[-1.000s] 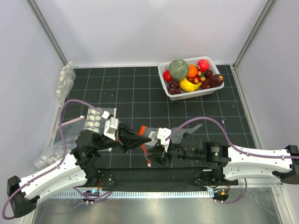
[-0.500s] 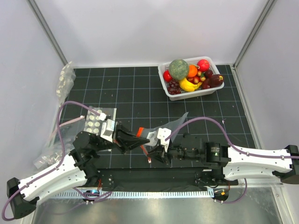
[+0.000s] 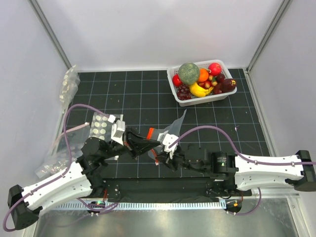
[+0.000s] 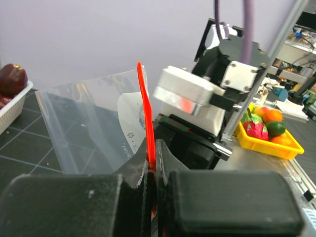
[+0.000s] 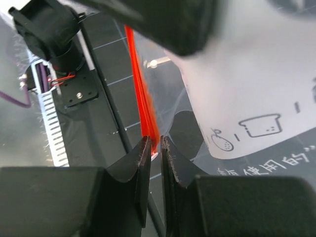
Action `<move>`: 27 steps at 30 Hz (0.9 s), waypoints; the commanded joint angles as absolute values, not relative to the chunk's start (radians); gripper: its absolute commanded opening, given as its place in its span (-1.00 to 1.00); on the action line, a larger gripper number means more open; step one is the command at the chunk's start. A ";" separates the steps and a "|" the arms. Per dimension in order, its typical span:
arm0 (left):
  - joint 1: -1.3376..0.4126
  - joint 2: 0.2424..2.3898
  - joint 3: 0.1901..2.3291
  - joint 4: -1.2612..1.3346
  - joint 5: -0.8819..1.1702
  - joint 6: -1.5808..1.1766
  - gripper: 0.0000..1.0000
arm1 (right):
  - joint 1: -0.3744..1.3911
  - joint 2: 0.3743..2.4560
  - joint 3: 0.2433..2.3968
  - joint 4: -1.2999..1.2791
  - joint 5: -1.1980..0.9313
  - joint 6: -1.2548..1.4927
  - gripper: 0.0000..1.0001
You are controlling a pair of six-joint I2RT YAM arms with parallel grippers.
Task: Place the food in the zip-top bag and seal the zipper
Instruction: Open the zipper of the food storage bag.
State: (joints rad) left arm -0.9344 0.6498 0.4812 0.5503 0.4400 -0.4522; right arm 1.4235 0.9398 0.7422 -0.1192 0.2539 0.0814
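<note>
The zip-top bag (image 3: pixel 171 129) hangs off the mat between my two grippers, its clear body standing up (image 4: pixel 84 118) (image 5: pixel 256 74). My left gripper (image 3: pixel 148 146) (image 4: pixel 152 150) is shut on the red-orange zipper (image 4: pixel 143 103). My right gripper (image 3: pixel 159 157) (image 5: pixel 154 144) faces it, jaws drawn to a narrow slit on the zipper's (image 5: pixel 140 89) lower end. The food lies in the white basket (image 3: pixel 202 99) at the back right: red balls (image 3: pixel 215 68) (image 3: pixel 176 80) and an orange ball (image 3: pixel 203 74). Nothing shows inside the bag.
The basket also holds a green melon ball (image 3: pixel 188 73), a banana (image 3: pixel 197 91) and dark fruit. Clear bags of white discs (image 3: pixel 101 127) (image 3: pixel 69 84) and loose plastic (image 3: pixel 54 160) lie at the left. A yellow fruit tray (image 4: pixel 269 136) sits beyond the table.
My right gripper has stayed at nearly the same spot on the bag's mouth and its jaws have narrowed onto the zipper. The bag's body has risen more upright. The left gripper stays shut on the strip.
</note>
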 commanded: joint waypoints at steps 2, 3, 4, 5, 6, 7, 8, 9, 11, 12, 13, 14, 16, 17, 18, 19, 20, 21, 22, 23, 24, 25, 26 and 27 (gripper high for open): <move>-0.931 0.673 0.477 0.612 0.361 -0.489 -0.99 | 1.439 0.925 0.756 -0.029 0.365 0.069 -0.59; -0.931 0.672 0.469 0.615 0.327 -0.491 -0.99 | 1.442 0.920 0.752 -0.019 0.385 0.069 -0.59; -0.931 0.673 0.465 0.617 0.309 -0.494 -0.99 | 1.443 0.913 0.746 -0.015 0.396 0.071 -0.58; -0.931 0.672 0.457 0.621 0.293 -0.497 -0.99 | 1.447 0.910 0.742 -0.011 0.408 0.071 -0.57; -0.931 0.672 0.448 0.633 0.272 -0.500 -0.99 | 1.448 0.911 0.741 -0.011 0.435 0.068 -0.57; -0.931 0.670 0.442 0.638 0.262 -0.502 -0.99 | 1.450 0.910 0.741 -0.012 0.448 0.067 -0.57; -0.931 0.667 0.440 0.643 0.255 -0.503 -0.99 | 1.451 0.913 0.741 -0.009 0.457 0.069 -0.58; -0.931 0.664 0.436 0.643 0.249 -0.508 -0.99 | 1.453 0.914 0.739 -0.005 0.466 0.068 -0.57; -0.931 0.660 0.434 0.643 0.233 -0.508 -0.99 | 1.454 0.919 0.738 -0.005 0.491 0.069 -0.57; -0.931 0.658 0.431 0.643 0.227 -0.511 -0.99 | 1.456 0.926 0.736 -0.006 0.503 0.069 -0.56; -0.931 0.657 0.428 0.643 0.221 -0.511 -0.99 | 1.456 0.931 0.738 0.024 0.512 0.069 -0.56; -0.931 0.655 0.428 0.641 0.216 -0.512 -0.99 | 1.457 0.936 0.739 0.025 0.521 0.068 -0.56; -0.931 0.650 0.426 0.640 0.213 -0.512 -0.99 | 1.459 0.950 0.742 0.023 0.529 0.067 -0.51; -0.931 0.649 0.425 0.640 0.201 -0.514 -0.99 | 1.459 0.953 0.742 0.029 0.523 0.067 -0.49; -0.931 0.647 0.422 0.640 0.198 -0.515 -0.99 | 1.460 0.960 0.742 0.032 0.523 0.066 -0.48; -0.931 0.647 0.420 0.638 0.192 -0.517 -0.99 | 1.460 0.965 0.742 0.037 0.522 0.064 -0.48; -0.931 0.649 0.419 0.640 0.184 -0.520 -0.99 | 1.462 0.969 0.742 0.043 0.517 0.064 -0.48; -0.931 0.650 0.417 0.643 0.180 -0.522 -0.99 | 1.463 0.977 0.745 0.044 0.517 0.064 -0.47; -0.931 0.650 0.417 0.644 0.178 -0.523 -0.99 | 1.466 0.992 0.750 0.043 0.517 0.064 -0.47; -0.931 0.653 0.414 0.644 0.176 -0.523 -0.99 | 1.470 1.000 0.752 0.044 0.514 0.061 -0.47; -0.931 0.653 0.416 0.646 0.176 -0.520 -0.99 | 1.471 1.005 0.756 0.044 0.517 0.063 -0.47; -0.931 0.650 0.417 0.643 0.176 -0.511 -0.99 | 1.473 1.005 0.756 0.043 0.520 0.061 -0.47; -0.931 0.647 0.417 0.632 0.176 -0.509 -0.99 | 1.474 1.000 0.756 0.044 0.528 0.061 -0.47; -0.933 0.646 0.417 0.627 0.173 -0.505 -0.99 | 1.474 0.993 0.750 0.048 0.528 0.063 -0.46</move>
State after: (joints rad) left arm -0.9344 0.6586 0.4175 0.5850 0.1982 -0.5167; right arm 1.4654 1.0069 0.7406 -0.0151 0.4957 0.0719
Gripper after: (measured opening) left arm 0.036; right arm 0.267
